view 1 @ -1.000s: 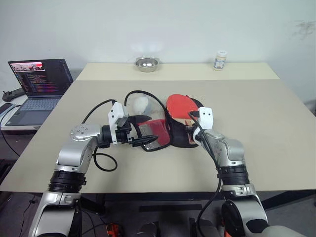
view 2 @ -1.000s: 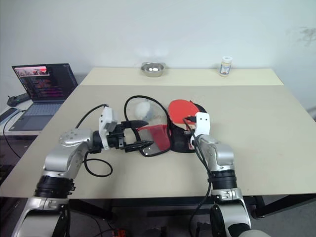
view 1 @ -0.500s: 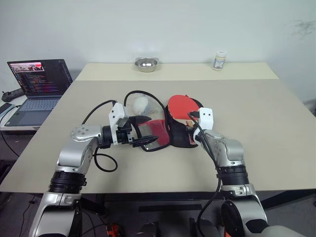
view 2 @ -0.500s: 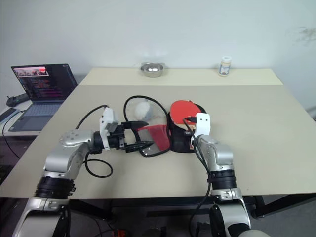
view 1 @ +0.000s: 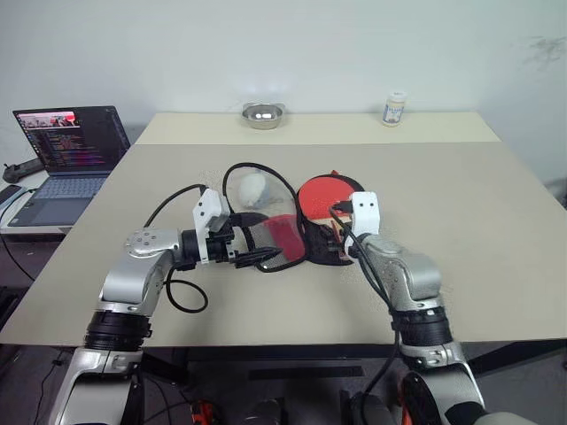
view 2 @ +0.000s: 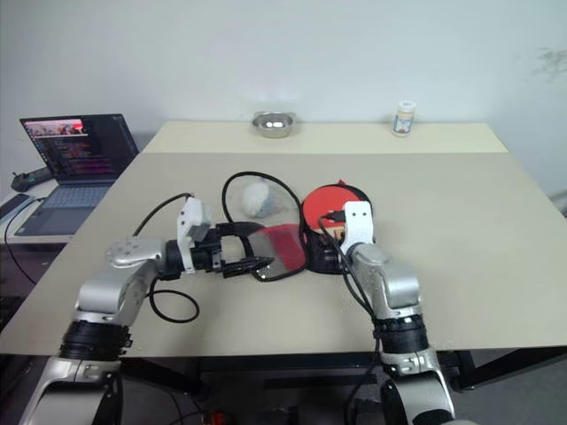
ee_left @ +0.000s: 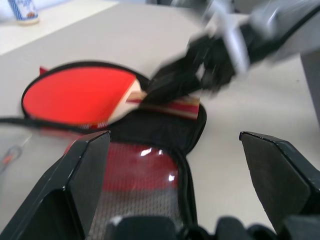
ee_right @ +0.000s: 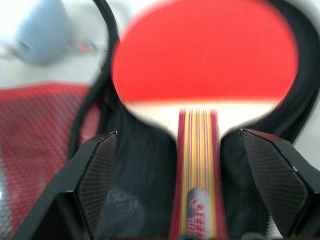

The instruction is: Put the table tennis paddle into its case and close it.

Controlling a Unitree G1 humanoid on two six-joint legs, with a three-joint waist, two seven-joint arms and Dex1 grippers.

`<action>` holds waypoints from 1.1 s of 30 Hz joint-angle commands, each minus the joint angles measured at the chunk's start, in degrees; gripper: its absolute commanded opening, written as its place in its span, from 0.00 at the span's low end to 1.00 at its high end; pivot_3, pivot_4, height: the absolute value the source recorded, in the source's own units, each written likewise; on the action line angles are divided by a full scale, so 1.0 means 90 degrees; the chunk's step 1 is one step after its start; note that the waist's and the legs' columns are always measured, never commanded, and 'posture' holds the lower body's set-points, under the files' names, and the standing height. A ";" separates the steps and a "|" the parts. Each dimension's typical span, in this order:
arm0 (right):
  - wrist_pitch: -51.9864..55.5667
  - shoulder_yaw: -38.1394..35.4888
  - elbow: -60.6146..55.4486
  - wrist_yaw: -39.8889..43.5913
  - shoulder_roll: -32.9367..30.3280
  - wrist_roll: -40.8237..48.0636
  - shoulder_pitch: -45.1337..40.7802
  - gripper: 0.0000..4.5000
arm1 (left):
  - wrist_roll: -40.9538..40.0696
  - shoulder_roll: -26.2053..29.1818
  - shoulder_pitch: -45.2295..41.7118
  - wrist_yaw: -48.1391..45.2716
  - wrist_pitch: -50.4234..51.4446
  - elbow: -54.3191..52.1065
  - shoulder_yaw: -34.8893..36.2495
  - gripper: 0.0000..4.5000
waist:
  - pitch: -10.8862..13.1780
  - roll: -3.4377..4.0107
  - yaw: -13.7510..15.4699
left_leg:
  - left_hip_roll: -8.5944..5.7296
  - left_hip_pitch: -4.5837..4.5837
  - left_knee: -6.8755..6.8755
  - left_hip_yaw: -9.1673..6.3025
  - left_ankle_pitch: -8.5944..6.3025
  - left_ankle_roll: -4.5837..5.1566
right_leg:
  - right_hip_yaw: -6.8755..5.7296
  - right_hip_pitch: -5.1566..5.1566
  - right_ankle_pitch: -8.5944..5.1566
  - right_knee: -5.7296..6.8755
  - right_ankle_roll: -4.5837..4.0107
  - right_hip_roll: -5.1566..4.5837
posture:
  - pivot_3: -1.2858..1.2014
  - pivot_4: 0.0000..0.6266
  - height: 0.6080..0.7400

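Table (view 1: 496,221): beige top, holds all items listed below except the laptop.
Case (view 1: 326,246): lies unzipped and spread flat near the table's middle; black half on the robot's right, flap with red mesh pocket (ee_left: 145,185) folded out to the left.
Table tennis paddle (ee_right: 205,65): lies face up inside the black half of the case, red blade toward the far side, striped wooden handle (ee_right: 196,150) pointing back toward the robot; nothing grips it.
Right gripper (ee_right: 195,195): fingers spread wide apart, released, one to each side of the handle and clear of it; it hovers over the near end of the case.
Left gripper (view 2: 252,248): fingers wide apart, grasping nothing, pointing across toward the open flap, just above its red mesh.
White ball (view 1: 255,187): pale round lump inside the clear pocket of the case's left flap, ringed by the black zip border.
Metal bowl (view 1: 263,114): far edge of the table, left of centre.
Small bottle (view 1: 395,108): white, upright, far edge, right of centre.
Laptop (view 1: 66,150): open, screen lit, on a side surface left of the table.
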 commanded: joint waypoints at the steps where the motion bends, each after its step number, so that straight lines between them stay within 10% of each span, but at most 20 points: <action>1: 0.0173 0.0265 -0.1163 0.1141 -0.0897 0.0438 0.0112 0.96 | 0.0019 0.0206 0.0028 0.0041 -0.0139 0.0046 0.0260 1.00 | 0.0000 0.0000 0.0013 | 0.0000 0.0000 0.0000 0.0000 -0.0001 0.0001 | -0.0002 0.0002 0.0000 -0.0002 0.0000 0.0001 | 0.52 0.24 1.00; 6: 0.0633 0.0181 -0.2207 0.3116 -0.2751 0.1608 0.0324 0.96 | 0.0174 0.0174 -0.0360 0.0274 -0.0198 0.0861 0.0282 1.00 | 0.0001 -0.0003 0.0064 | 0.0002 0.0002 -0.0001 -0.0002 -0.0014 0.0025 | -0.0008 0.0010 -0.0002 -0.0007 0.0002 0.0002 | 0.52 0.24 1.00; 16: 0.1005 -0.1178 -0.2520 0.4260 -0.4362 0.3027 0.0306 0.96 | 0.1361 0.0360 -0.1037 0.0634 -0.1310 0.2794 -0.0009 1.00 | 0.0003 -0.0012 0.0115 | 0.0001 0.0002 0.0002 -0.0001 -0.0016 0.0028 | -0.0012 0.0015 -0.0001 -0.0011 0.0003 -0.0001 | 0.52 0.24 1.00; 33: 0.0822 -0.1388 -0.2509 0.4117 -0.4899 0.3175 0.0321 0.97 | 0.2184 -0.0106 -0.1959 0.1088 -0.1308 0.3793 -0.0435 0.92 | 0.0007 -0.0018 0.0127 | -0.0002 -0.0005 0.0003 0.0001 -0.0016 0.0028 | -0.0013 0.0012 -0.0001 -0.0010 0.0005 -0.0009 | 0.52 0.24 1.00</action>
